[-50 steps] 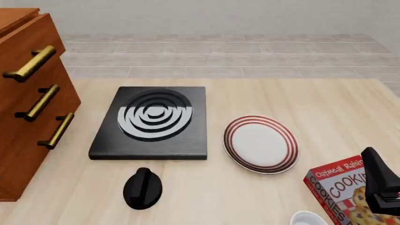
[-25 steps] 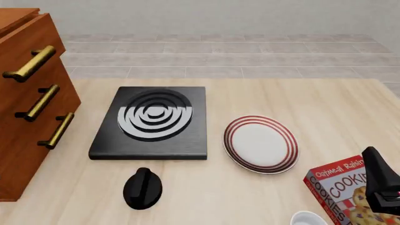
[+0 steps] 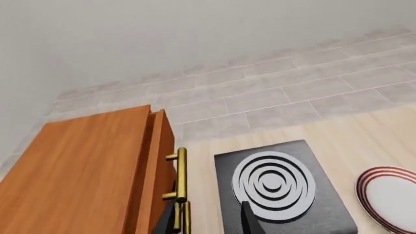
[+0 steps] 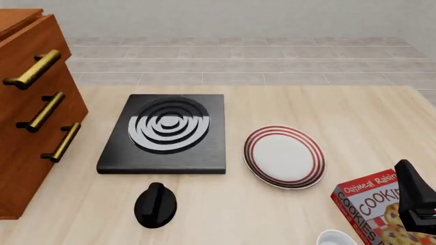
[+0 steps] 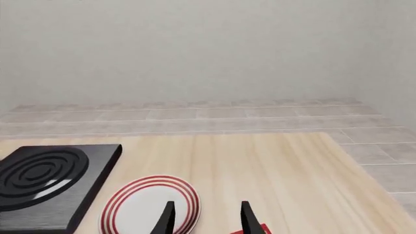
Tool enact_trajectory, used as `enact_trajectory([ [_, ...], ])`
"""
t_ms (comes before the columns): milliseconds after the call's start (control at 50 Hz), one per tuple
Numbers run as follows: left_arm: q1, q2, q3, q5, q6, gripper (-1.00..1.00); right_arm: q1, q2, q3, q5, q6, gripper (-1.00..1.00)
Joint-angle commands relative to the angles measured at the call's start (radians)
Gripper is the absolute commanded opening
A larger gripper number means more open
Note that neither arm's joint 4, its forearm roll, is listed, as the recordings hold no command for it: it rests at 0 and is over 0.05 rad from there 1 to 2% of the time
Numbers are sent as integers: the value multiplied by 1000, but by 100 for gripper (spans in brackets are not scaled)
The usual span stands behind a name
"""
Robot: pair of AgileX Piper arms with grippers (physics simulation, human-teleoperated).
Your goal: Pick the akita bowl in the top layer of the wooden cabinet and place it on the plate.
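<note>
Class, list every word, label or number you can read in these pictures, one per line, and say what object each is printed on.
"Oatmeal Raisin": on the red cookie box at the table's near right corner, last letters partly hidden by the right gripper.
"COOKI": same box, larger red letters; the rest of the word is hidden.
No readable text on the wooden cabinet, stove or plate.

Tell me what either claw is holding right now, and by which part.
Nothing. The left claw and right claw both stand open with only air between their fingers.
</note>
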Motion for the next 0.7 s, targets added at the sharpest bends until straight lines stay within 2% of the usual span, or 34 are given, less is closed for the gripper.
enact_trajectory([
  [20,4,72,-54,50,22,100,0,-3,0,0,8,100],
  [240,-6,141,-85,117,12,100,0,-4,-1,-1,10,100],
  [320,-7,160,-114,160,45,100,-3,-4,-1,-3,15,100],
  [380,-11,180,-136,188,34,100,-1,-4,-1,-4,18,100],
  [500,10,189,-160,220,83,100,2,-3,-2,-5,23,100],
  [700,6,221,-196,282,82,100,3,3,-4,-9,24,100],
])
